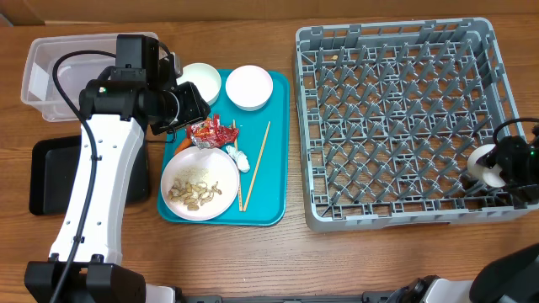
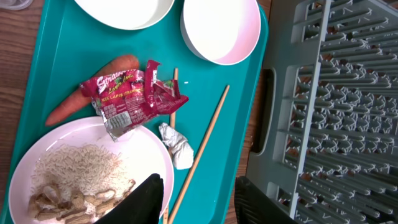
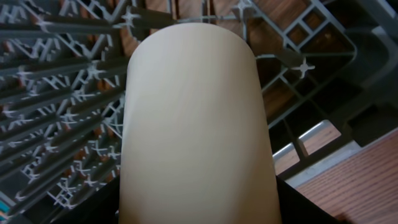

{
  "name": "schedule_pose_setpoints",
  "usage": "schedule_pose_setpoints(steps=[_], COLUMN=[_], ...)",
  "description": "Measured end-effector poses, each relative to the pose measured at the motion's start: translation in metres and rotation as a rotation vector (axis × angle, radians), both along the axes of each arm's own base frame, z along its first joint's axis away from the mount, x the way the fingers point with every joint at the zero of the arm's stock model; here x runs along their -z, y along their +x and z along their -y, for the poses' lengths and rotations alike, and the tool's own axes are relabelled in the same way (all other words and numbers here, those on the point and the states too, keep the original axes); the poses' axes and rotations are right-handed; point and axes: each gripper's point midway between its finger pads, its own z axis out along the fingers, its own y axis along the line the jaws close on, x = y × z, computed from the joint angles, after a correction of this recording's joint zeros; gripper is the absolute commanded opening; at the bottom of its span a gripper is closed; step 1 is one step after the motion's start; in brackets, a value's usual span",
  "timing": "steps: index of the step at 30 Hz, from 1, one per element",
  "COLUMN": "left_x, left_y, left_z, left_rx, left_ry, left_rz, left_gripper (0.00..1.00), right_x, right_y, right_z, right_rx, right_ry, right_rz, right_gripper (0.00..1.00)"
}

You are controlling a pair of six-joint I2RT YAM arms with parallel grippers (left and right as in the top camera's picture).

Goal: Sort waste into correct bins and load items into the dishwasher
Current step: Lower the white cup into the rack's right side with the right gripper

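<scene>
My left gripper (image 1: 184, 106) (image 2: 198, 182) hangs open and empty over the teal tray, above the red wrapper by the white plate (image 1: 210, 160) (image 2: 146, 155) of rice (image 2: 81, 171) and nut bits (image 2: 68, 202). Beside the plate lie the red wrapper (image 1: 210, 132) (image 2: 134, 99), the carrot (image 2: 93, 87), the tissue (image 1: 238, 157) (image 2: 176, 144) and the chopsticks (image 1: 255, 164) (image 2: 205, 143). Two white bowls (image 1: 249, 87) (image 1: 200, 82) stand at the tray's far end. My right gripper (image 1: 498, 165) (image 3: 199, 211) is shut on the white cup (image 1: 484, 162) (image 3: 193, 124) in the right front corner of the grey dish rack (image 1: 404, 118).
The teal tray (image 1: 265, 202) lies between the bins and the rack. The clear tub (image 1: 50, 76) stands at the far left, with the black tray (image 1: 50, 177) in front of it. My left arm covers part of both.
</scene>
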Motion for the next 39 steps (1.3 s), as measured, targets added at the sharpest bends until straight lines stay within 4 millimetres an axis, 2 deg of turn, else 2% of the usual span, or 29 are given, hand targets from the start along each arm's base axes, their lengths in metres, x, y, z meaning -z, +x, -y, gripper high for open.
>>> schedule_pose_setpoints(steps=[4, 5, 7, 24, 39], left_x=[0.000, 0.000, 0.000, 0.001, 0.005], left_y=[-0.001, -0.001, -0.001, -0.002, -0.009], left_z=[0.000, 0.000, 0.000, 0.000, -0.002], left_rx=[0.000, 0.000, 0.000, 0.000, 0.018], left_ry=[0.000, 0.000, 0.000, 0.001, 0.024], left_rz=[-0.003, -0.003, -0.003, -0.007, -0.032], left_gripper=[0.39, 0.39, 0.39, 0.41, 0.49], right_x=[0.008, 0.008, 0.008, 0.005, -0.002], right_y=[0.000, 0.000, 0.000, 0.010, 0.020], right_z=[0.001, 0.002, 0.003, -0.002, -0.024], right_rx=[0.001, 0.001, 0.009, 0.000, -0.017], right_ry=[0.010, 0.010, 0.007, 0.041, 0.156], right_rz=[-0.028, -0.028, -0.026, 0.024, 0.091], right_gripper=[0.40, 0.47, 1.00, 1.00, 0.98])
